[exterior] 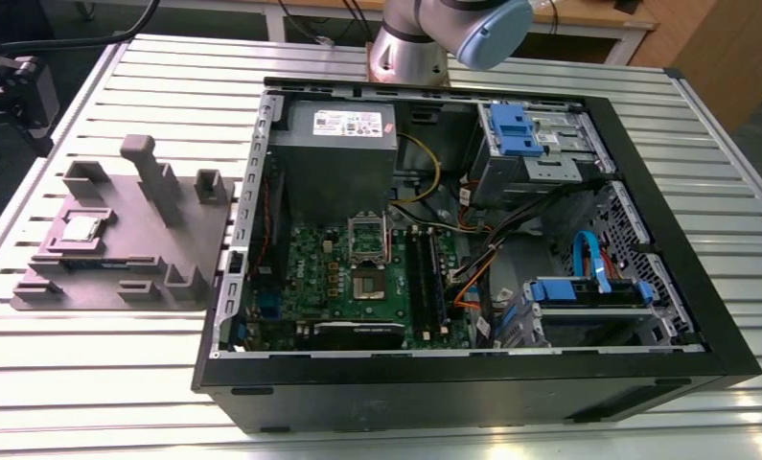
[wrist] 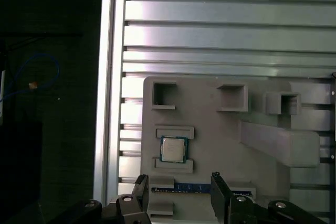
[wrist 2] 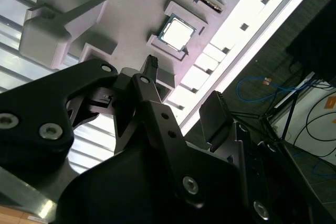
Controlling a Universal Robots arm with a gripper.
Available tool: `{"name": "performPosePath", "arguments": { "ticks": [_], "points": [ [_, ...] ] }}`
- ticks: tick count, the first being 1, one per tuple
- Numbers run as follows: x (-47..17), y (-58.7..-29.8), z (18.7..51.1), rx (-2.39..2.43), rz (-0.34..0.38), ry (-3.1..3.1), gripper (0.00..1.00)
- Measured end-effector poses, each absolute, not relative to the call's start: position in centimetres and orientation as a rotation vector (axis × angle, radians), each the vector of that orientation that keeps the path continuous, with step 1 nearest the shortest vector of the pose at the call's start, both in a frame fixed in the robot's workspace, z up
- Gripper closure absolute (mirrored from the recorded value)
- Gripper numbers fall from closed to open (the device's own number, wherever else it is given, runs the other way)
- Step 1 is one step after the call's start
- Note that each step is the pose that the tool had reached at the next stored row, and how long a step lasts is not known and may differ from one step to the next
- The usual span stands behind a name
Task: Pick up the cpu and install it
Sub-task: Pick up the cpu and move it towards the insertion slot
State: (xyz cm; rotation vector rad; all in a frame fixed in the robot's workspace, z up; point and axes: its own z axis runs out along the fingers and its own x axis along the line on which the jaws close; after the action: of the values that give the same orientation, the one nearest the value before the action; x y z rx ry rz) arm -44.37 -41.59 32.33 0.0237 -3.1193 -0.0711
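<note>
Gripper (wrist: 178, 188): fingers partly open, nothing between them; hovers over the fixture, clear of the chip.
Cpu (wrist: 172, 149): lies flat, metal top up, in a shallow nest; raised lips on two sides likely keep it located for a grasp.
Fixture plate (exterior: 163, 244): grey, on the slatted table (exterior: 100, 383), just beside the case, at the exterior view's left.
Computer case (exterior: 483, 388): on its side, panel off, motherboard (exterior: 311, 259) facing up, presumably for access from above.
Status: cpu not yet lifted.

I find open room straight above the cpu (wrist: 172, 149); low ridges (wrist: 175, 131) flank two sides. Tall posts (exterior: 150, 172) stand farther along the grey plate (exterior: 131, 235). Inside the case (exterior: 483, 383), loose cables (exterior: 483, 266) crowd beside the socket (exterior: 368, 285).
</note>
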Motion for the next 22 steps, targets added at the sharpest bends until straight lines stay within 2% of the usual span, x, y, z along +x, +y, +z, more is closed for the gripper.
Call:
{"name": "performPosePath", "arguments": {
  "ticks": [22],
  "points": [
    [-44.37, -41.63, 31.94, 0.024, -0.073, -3.119, 0.41]
  ]
}}
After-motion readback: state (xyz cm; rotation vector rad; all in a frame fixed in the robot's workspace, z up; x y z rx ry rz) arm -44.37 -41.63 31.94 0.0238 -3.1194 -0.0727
